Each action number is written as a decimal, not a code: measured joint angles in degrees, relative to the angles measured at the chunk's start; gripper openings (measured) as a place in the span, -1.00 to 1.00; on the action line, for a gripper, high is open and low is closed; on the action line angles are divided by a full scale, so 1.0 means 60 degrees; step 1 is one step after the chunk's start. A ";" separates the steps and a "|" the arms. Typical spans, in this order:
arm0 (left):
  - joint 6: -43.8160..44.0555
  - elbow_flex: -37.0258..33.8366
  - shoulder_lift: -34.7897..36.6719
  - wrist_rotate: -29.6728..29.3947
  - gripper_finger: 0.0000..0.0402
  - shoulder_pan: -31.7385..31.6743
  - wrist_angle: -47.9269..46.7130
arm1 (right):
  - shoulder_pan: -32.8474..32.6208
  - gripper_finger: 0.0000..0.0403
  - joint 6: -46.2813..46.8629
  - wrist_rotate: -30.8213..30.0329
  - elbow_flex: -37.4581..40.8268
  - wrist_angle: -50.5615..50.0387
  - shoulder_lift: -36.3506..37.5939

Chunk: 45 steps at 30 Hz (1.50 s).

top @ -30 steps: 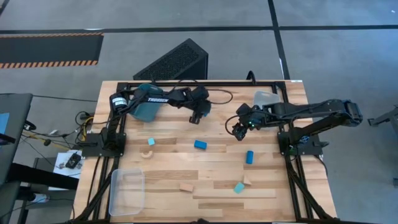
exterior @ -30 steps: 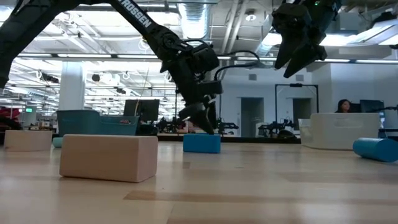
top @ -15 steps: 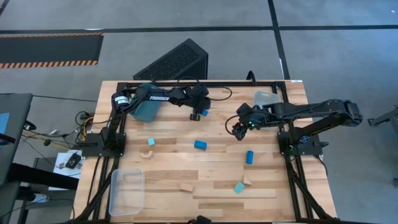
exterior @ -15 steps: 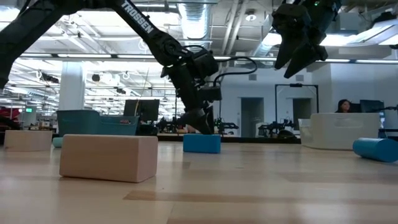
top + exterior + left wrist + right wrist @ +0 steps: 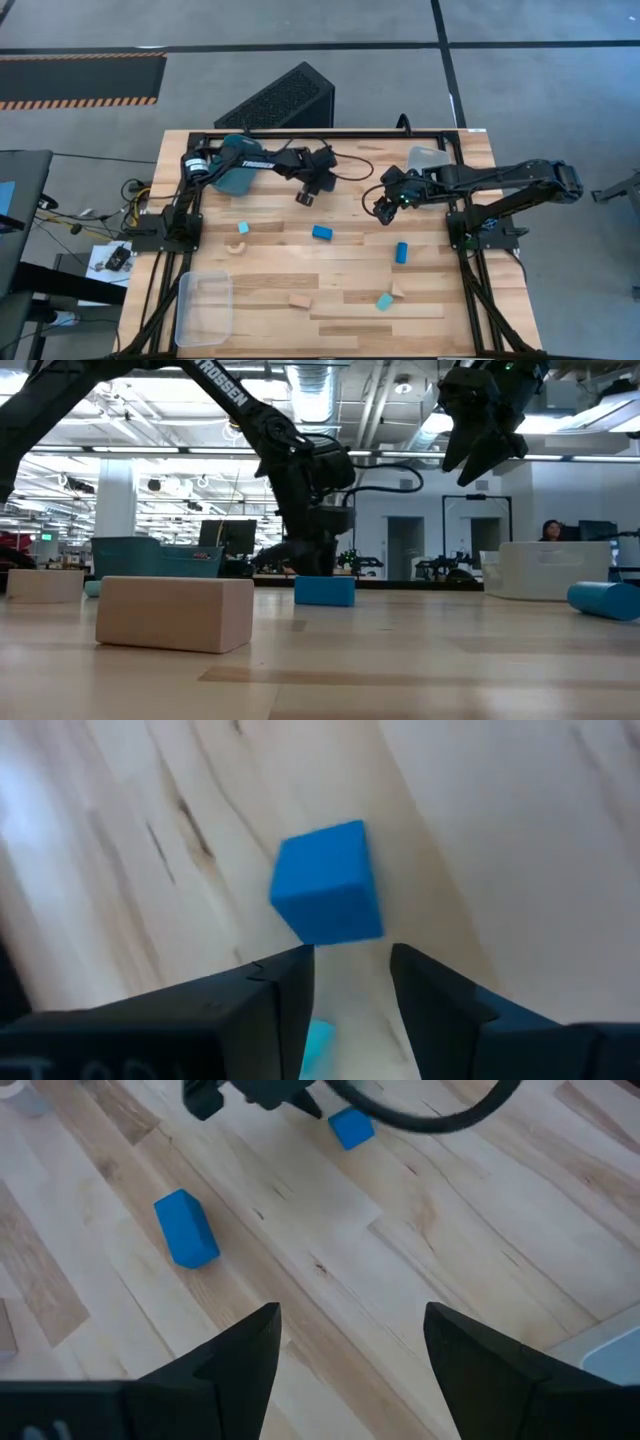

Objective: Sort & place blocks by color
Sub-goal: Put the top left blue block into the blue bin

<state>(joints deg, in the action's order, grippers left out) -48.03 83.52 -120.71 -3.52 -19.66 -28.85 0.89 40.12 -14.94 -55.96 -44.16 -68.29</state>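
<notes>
A dark blue cube (image 5: 328, 882) lies on the wooden table just beyond the fingertips of my left gripper (image 5: 350, 955). That gripper is open, points steeply down and has nothing between its tips. It works at the far middle of the table (image 5: 305, 197). The right wrist view shows the same cube (image 5: 350, 1127) beside the left gripper, with a dark blue bar (image 5: 186, 1228) nearer. My right gripper (image 5: 385, 208) hangs open above the table, right of centre, holding nothing.
Scattered blocks: a cyan cube (image 5: 243, 228), a tan arch (image 5: 237, 247), a blue bar (image 5: 322, 232), a blue piece (image 5: 401, 251), a tan block (image 5: 300, 299), a cyan block (image 5: 385, 301). A teal bin (image 5: 235, 175) stands far left. Clear bins stand near left (image 5: 205, 308) and far right (image 5: 428, 158).
My left gripper has sunk toward the table and shifted a little toward the near and left edges, tipping to point more steeply down over the blue cube. My right arm has kept still.
</notes>
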 joint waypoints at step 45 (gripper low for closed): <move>0.0359 -0.0195 0.0387 0.1089 -0.25 -0.0605 0.2020 | -0.0186 0.34 0.0641 -0.0033 0.0000 0.0501 0.0000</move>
<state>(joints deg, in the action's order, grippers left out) -45.88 82.35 -118.39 3.01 -23.29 -16.73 -0.23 43.97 -15.14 -55.96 -41.15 -68.29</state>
